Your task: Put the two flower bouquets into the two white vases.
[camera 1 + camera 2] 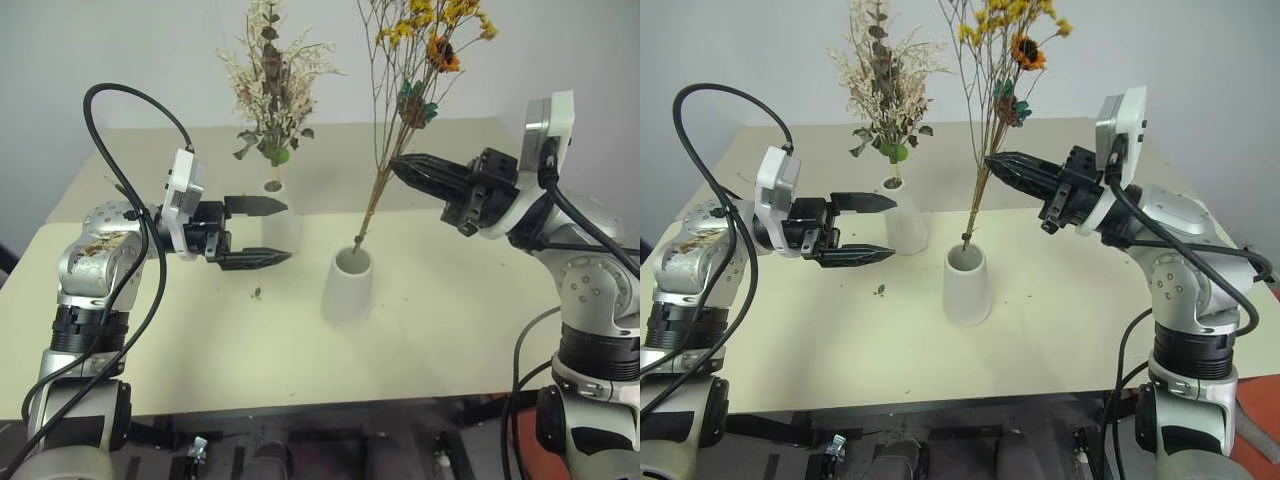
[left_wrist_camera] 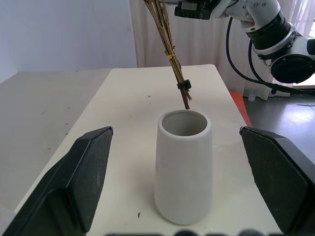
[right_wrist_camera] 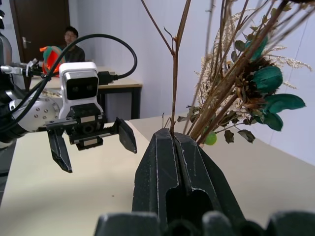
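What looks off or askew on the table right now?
The bouquet of thin stems with yellow-orange blossoms leans steeply: its stem end sits at the far rim of the short wide-mouthed white vase, not clearly down inside. A small dark crumb lies on the cream table. The cream-white sprig bouquet stands upright.

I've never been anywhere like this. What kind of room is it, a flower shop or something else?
Probably a lab or office workroom, not a shop. The vases stand on a plain cream table against bare walls, a person sits at a desk behind, and loose cables hang by a curtain.
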You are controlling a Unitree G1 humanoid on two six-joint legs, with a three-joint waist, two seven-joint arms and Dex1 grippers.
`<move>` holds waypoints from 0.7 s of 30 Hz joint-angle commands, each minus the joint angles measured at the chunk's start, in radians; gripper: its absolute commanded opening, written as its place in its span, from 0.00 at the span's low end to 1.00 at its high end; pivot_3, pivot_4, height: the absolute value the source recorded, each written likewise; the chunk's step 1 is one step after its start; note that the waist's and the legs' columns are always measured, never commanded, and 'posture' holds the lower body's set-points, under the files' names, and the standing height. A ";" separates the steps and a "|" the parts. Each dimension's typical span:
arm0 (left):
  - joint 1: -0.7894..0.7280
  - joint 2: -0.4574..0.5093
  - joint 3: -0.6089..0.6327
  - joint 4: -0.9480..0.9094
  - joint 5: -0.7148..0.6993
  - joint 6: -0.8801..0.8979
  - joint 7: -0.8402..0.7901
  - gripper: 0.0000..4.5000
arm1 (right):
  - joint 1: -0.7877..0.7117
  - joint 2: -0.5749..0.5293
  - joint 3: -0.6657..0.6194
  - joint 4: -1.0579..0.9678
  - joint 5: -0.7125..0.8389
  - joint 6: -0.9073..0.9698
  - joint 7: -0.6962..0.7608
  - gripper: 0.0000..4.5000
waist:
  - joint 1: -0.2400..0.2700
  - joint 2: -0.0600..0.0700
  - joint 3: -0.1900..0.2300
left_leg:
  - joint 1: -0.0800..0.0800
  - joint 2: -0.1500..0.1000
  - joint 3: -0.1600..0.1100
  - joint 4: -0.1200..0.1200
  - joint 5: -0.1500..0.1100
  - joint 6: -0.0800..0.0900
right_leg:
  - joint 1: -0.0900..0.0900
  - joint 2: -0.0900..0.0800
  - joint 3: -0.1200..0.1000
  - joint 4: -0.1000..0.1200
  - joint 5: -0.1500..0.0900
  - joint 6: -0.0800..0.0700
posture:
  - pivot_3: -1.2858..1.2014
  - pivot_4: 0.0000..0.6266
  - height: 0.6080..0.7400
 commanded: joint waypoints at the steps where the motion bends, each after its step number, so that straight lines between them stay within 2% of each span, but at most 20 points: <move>1: -0.028 0.000 0.009 -0.008 -0.002 -0.025 -0.007 1.00 | 0.004 -0.017 0.011 -0.036 -0.015 -0.049 0.010 0.00 | 0.000 0.000 0.000 | 0.000 0.000 0.000 0.000 0.000 0.000 | 0.000 0.000 0.000 0.000 0.000 0.000 | 0.52 0.24 1.00; 9: -0.031 -0.012 0.010 -0.006 0.004 -0.026 -0.009 1.00 | 0.069 -0.016 0.082 -0.025 -0.129 -0.163 0.025 0.00 | 0.000 0.000 0.000 | 0.000 0.000 0.000 0.000 0.000 0.000 | 0.000 0.000 0.000 0.000 0.000 0.000 | 0.52 0.24 1.00; 18: -0.034 -0.016 0.012 0.002 0.008 -0.029 -0.012 1.00 | 0.128 -0.011 0.126 -0.035 -0.173 -0.227 0.036 0.00 | 0.000 0.000 0.000 | 0.000 0.000 0.000 0.000 0.000 0.000 | 0.000 0.000 0.000 0.000 0.000 0.000 | 0.52 0.24 1.00; 21: -0.034 -0.015 0.012 0.004 0.008 -0.031 -0.011 1.00 | 0.141 -0.008 0.124 -0.041 -0.165 -0.228 0.036 0.15 | 0.000 0.000 0.000 | 0.000 0.000 0.000 0.000 0.000 0.000 | 0.000 0.000 0.000 0.000 0.000 0.000 | 0.52 0.24 1.00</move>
